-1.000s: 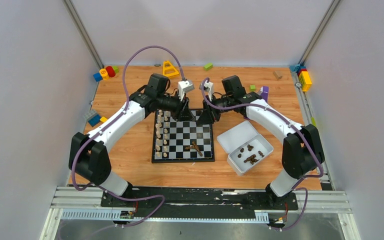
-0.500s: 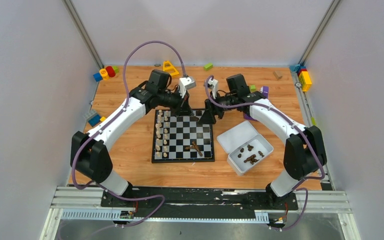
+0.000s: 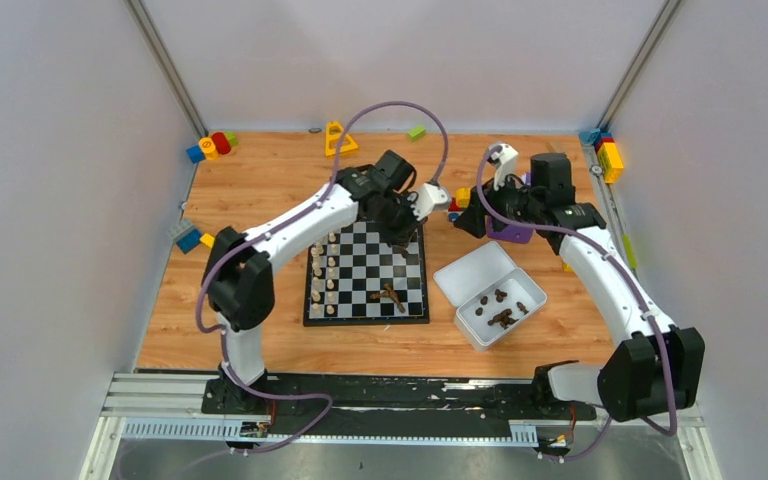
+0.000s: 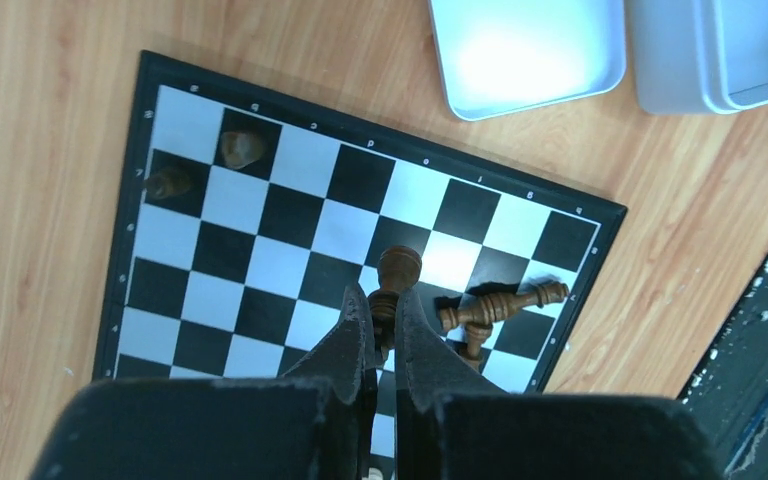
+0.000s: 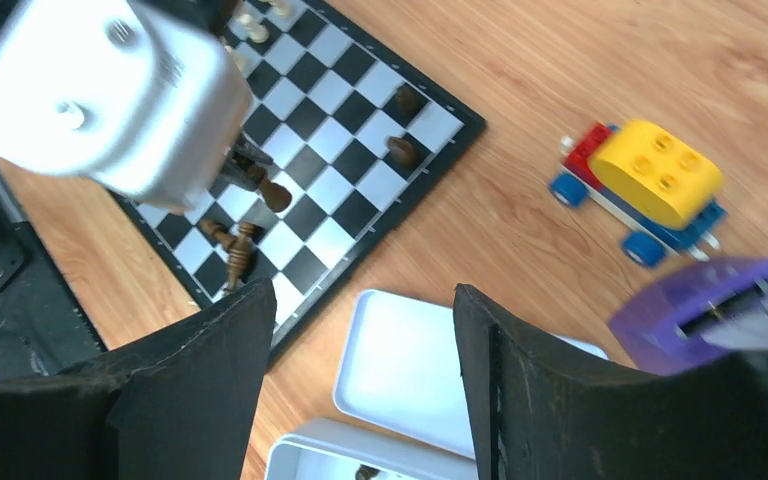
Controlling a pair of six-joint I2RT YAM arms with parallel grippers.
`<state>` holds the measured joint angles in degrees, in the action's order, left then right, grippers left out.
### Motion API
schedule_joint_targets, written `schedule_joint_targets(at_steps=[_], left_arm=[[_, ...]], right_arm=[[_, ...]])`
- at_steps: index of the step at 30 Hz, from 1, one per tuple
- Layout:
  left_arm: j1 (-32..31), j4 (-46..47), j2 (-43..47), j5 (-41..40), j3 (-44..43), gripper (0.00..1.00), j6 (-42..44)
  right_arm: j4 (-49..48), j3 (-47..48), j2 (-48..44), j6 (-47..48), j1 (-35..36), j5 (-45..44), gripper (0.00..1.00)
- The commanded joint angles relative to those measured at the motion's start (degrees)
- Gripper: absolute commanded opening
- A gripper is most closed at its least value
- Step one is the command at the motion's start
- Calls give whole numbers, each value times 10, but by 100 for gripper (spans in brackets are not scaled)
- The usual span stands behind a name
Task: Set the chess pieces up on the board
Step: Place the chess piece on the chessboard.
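The board (image 3: 367, 300) lies mid-table, with cream chess pieces (image 3: 325, 272) standing in its two left columns. My left gripper (image 4: 382, 305) is shut on a dark brown piece (image 4: 398, 268) and holds it above the board (image 4: 290, 215). Two dark pieces (image 4: 243, 148) stand near a board corner. A few more dark pieces (image 4: 500, 305) lie crossed on the squares. My right gripper (image 5: 360, 300) is open and empty, above the wood and the white lid (image 5: 410, 370), right of the board (image 5: 350, 110). In the top view it (image 3: 460, 218) hangs right of the left gripper (image 3: 400, 238).
A white tray (image 3: 520, 325) holding several dark pieces sits right of the board, its lid (image 3: 475, 272) beside it. A yellow toy car (image 5: 650, 180) and a purple block (image 5: 720, 300) lie near the right gripper. Coloured blocks (image 3: 210, 146) line the far corners.
The left gripper shut on a dark piece and swung right over the board's far right part. The right gripper opened and drew away to the right, off the board.
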<state>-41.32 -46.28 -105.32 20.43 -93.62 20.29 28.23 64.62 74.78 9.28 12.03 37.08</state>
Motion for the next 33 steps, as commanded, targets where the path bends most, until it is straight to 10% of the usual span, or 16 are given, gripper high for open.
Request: schedule_joint_targets(at_steps=[1, 11, 33], left_arm=[[-40, -55, -52, -75, -68, 1, 17], [-77, -128, -173, -110, -182, 3, -4], [-93, -136, -212, -141, -214, 5, -19]], right_arm=[[2, -28, -47, -2, -45, -39, 67], [-2, -47, -77, -27, -166, -3, 66], [-1, -54, -74, -21, -171, 10, 66]])
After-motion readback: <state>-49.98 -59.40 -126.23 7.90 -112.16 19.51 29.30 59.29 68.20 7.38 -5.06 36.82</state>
